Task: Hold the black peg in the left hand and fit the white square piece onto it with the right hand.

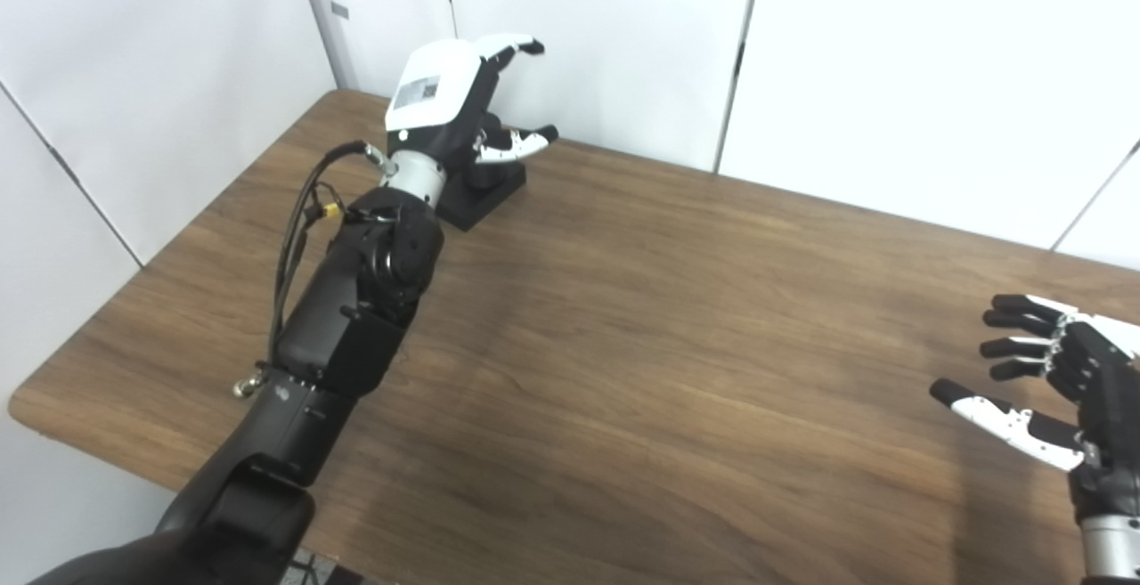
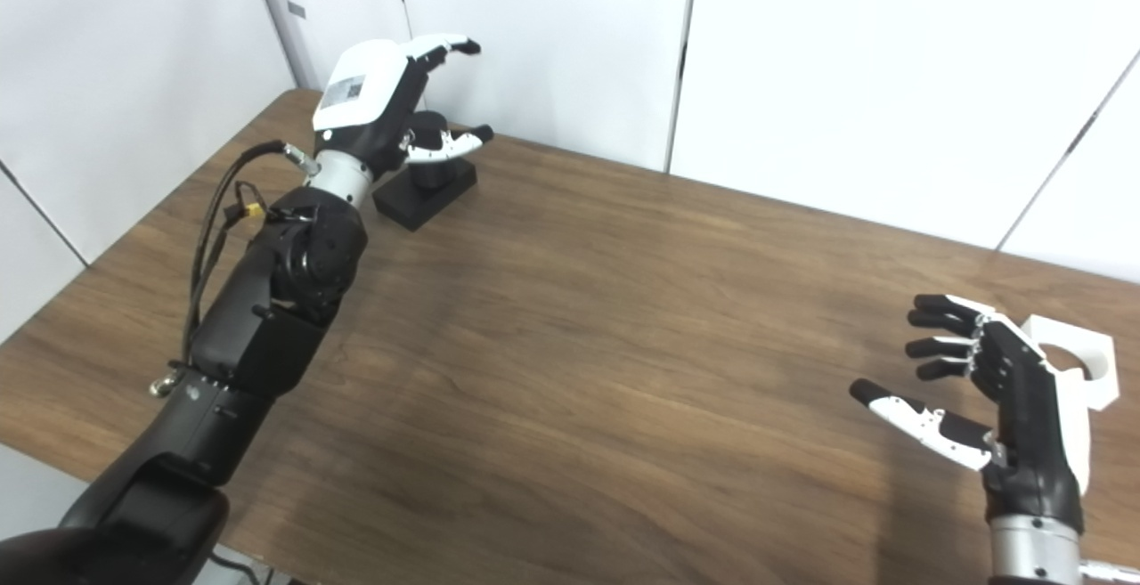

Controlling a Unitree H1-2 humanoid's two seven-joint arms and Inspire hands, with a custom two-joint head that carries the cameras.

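The left hand (image 2: 383, 100) is stretched out to the far left corner of the table (image 2: 570, 318), fingers spread and curled loosely, holding nothing. The black peg (image 2: 430, 149) stands upright on its flat square base on the table just under that hand, between the upper fingers and the thumb (image 2: 450, 143); the thumb reaches across in front of the peg, but whether it touches cannot be told. The right hand (image 2: 997, 389) hangs over the near right part of the table, fingers apart and pointing left, thumb held out below them, empty. The white square piece (image 2: 1082, 362) lies flat on the table just behind the right hand at the right edge, with a round hole showing in it; the hand hides part of it. Peg and white piece are well apart, at opposite ends of the table
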